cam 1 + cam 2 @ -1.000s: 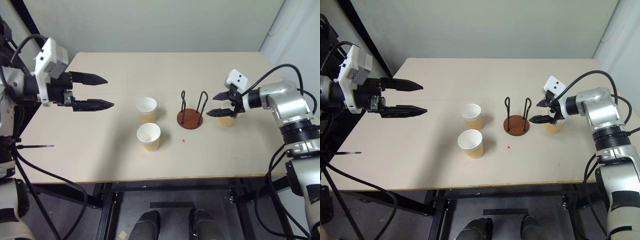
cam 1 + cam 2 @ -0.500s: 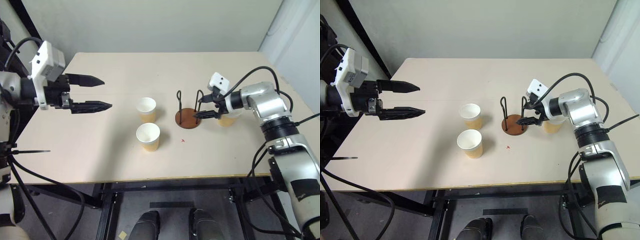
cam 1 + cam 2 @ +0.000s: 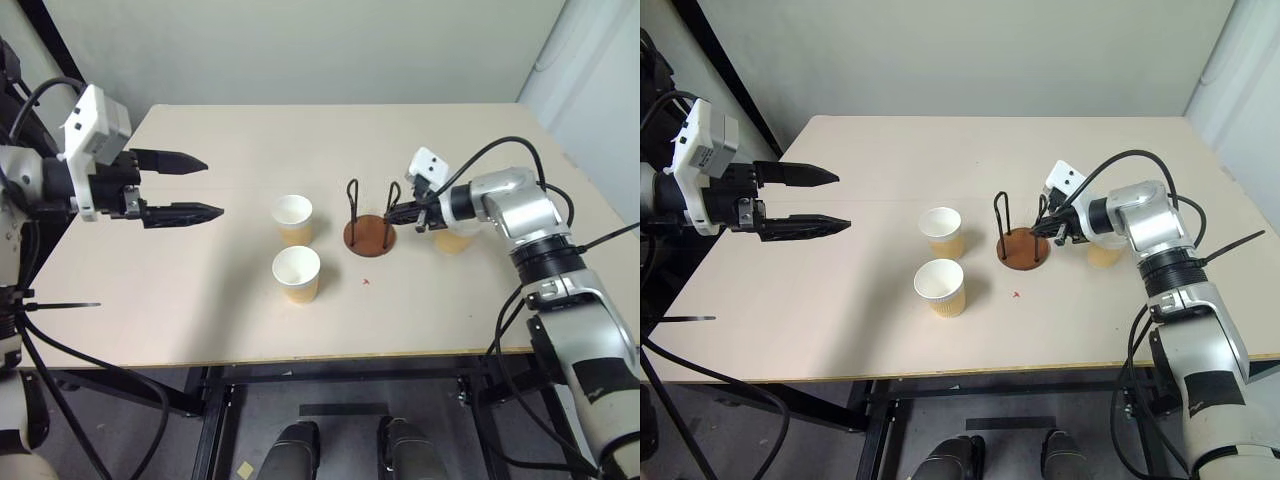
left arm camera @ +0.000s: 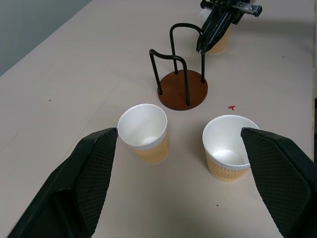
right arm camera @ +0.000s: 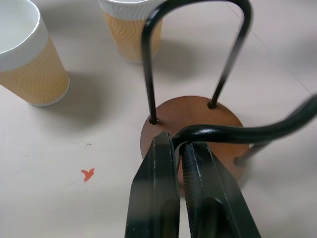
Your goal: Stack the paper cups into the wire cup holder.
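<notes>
The wire cup holder (image 3: 368,236), a reddish-brown disc with two black wire loops, stands mid-table. My right gripper (image 3: 398,213) is shut on the top of its nearer loop (image 5: 208,133), the fingers (image 5: 163,163) pinching the wire. Two tan paper cups (image 3: 293,218) (image 3: 297,273) stand upright and empty left of the holder. A third cup (image 3: 455,238) sits just behind the right gripper. My left gripper (image 3: 213,186) hovers open over the table's left side, pointing towards the two cups (image 4: 145,131) (image 4: 228,151), well short of them.
A small red mark (image 3: 367,281) lies on the beige table (image 3: 200,300) in front of the holder. The table's front edge (image 3: 320,356) is near. A wall runs behind the table.
My right gripper swung left from beside the third cup to the holder's loop and shut on it. The holder has shifted slightly left. The left gripper stayed still.
</notes>
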